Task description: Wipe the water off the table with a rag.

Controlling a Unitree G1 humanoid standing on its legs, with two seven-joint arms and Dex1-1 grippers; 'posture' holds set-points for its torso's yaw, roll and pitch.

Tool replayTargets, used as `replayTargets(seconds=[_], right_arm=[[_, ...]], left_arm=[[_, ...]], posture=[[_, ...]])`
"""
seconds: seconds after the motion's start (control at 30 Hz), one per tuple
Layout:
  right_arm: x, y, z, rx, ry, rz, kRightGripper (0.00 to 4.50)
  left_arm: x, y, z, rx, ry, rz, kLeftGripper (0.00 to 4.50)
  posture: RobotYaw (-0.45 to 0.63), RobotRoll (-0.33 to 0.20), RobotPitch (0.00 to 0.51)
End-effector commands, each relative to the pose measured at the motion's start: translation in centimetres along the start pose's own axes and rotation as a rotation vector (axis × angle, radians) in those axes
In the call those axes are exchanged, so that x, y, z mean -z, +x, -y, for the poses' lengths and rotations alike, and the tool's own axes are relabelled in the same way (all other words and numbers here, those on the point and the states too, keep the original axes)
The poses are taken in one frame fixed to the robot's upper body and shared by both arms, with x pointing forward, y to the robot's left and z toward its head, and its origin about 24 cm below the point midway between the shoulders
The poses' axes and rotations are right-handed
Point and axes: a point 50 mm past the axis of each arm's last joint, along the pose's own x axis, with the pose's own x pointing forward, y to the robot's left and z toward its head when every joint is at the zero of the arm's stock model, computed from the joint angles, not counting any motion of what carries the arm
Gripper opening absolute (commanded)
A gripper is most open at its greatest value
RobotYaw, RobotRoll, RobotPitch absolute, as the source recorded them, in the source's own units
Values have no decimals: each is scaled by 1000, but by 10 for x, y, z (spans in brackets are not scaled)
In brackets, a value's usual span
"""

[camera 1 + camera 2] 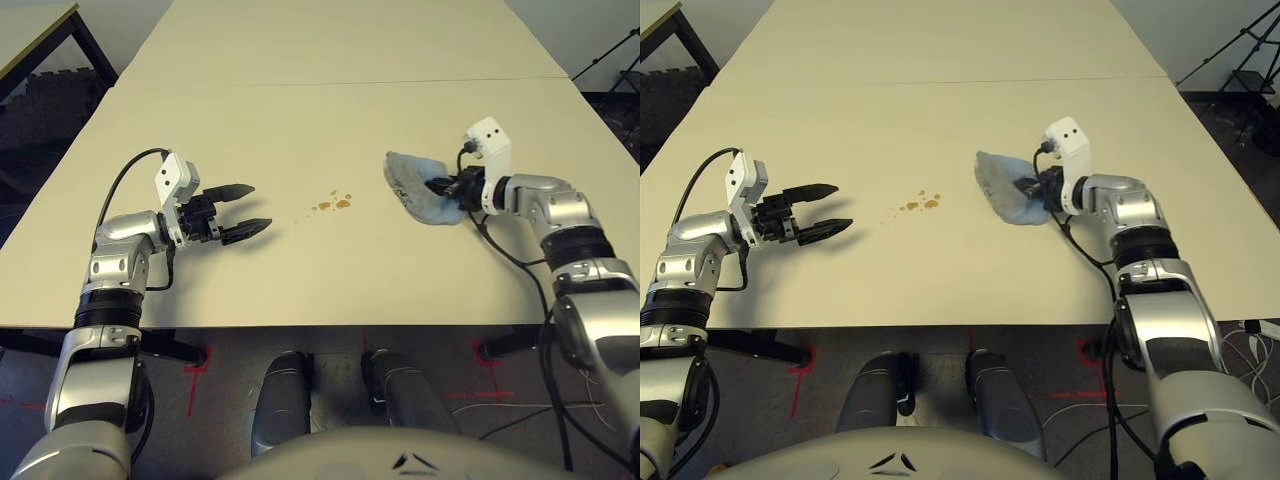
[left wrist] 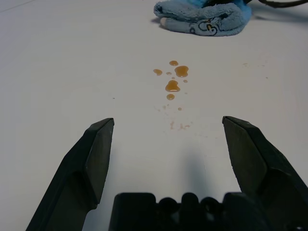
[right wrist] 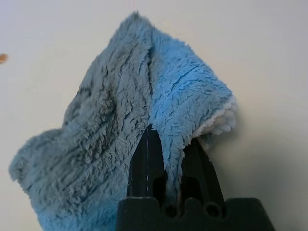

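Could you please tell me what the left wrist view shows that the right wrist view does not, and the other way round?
Only the left wrist view: the left gripper, open, and the drawn motif on the rag.
Only the right wrist view: the right gripper's two fingers pinching a fold of the rag.
Both: the rag, some of the amber water and the table.

Beige table [image 1: 300, 280], thin seam [image 1: 300, 84] across. On it: amber droplets [image 2: 172, 86]; blue-grey rag [image 1: 408, 188], apart; faint specks [image 2: 182, 127], possibly liquid.
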Motion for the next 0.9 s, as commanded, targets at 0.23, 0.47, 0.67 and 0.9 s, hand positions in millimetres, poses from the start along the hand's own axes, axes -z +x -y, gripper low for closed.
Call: replayTargets(seconds=[0.23,0.47,0.67,0.9], right_arm=[[-48,-25,-15,-132,156,238,21],[-52,-27,-67,-298,208,241,20],[-36,0,-109,-372,239,207,20],[-22,25,-121,-331,203,187,20]], left_arm=[[4,-10,0,19,3,-47,4500],[1,-14,-2,15,3,-50,4500],[3,-17,0,18,9,-65,4500],[4,-19,3,15,7,-62,4500]], posture=[[-160,0,117],[-170,0,130],[-159,0,137],[-141,0,137]])
